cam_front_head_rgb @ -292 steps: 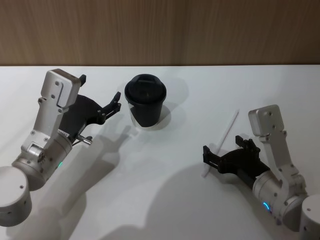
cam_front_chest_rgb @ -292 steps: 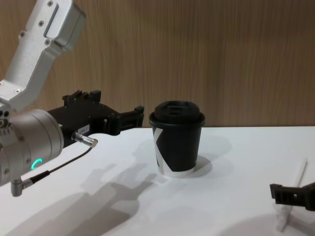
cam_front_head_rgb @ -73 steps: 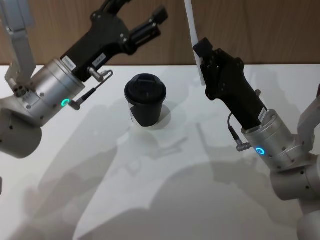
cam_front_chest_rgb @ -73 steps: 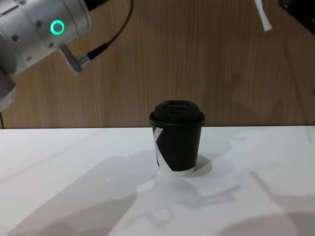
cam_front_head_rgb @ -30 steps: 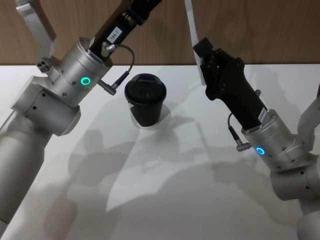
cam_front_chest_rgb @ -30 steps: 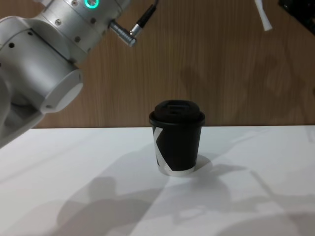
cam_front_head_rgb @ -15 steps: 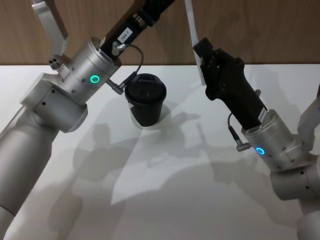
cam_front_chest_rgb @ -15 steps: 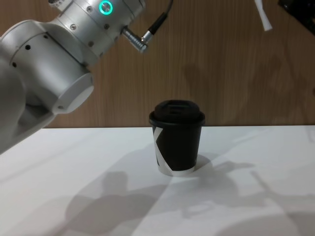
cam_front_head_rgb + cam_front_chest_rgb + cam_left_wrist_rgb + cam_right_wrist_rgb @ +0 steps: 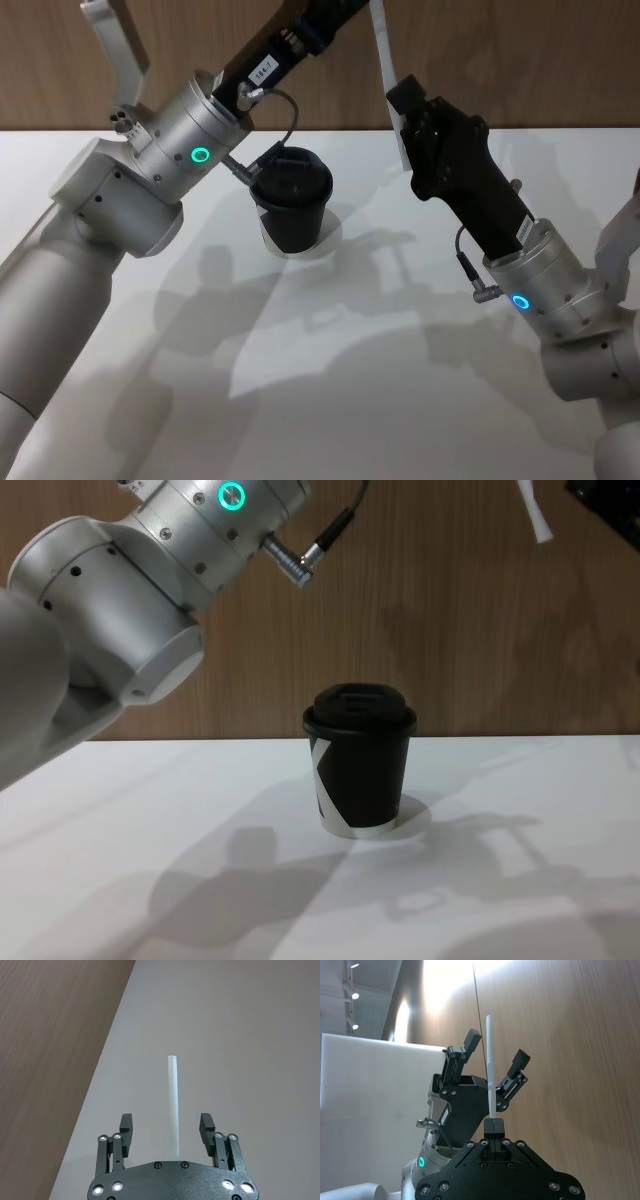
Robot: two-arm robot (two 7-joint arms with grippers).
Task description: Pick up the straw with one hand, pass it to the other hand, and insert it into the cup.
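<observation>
While the straw is being held upright in the clamped right gripper, high above and right of the cup, with the left gripper spread wide astride it, a centred closing before any release is being advised.

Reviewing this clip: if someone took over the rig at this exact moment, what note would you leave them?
Right gripper: shut on the straw, holding it upright well above the table.
Left gripper: open, its fingers either side of the straw, not touching it.
Cup: upright on the table, lid on, no straw in it.
Done: straw picked up and raised for the handover.
Left: close the left gripper on the straw, release the right, insert the straw into the cup.
</observation>
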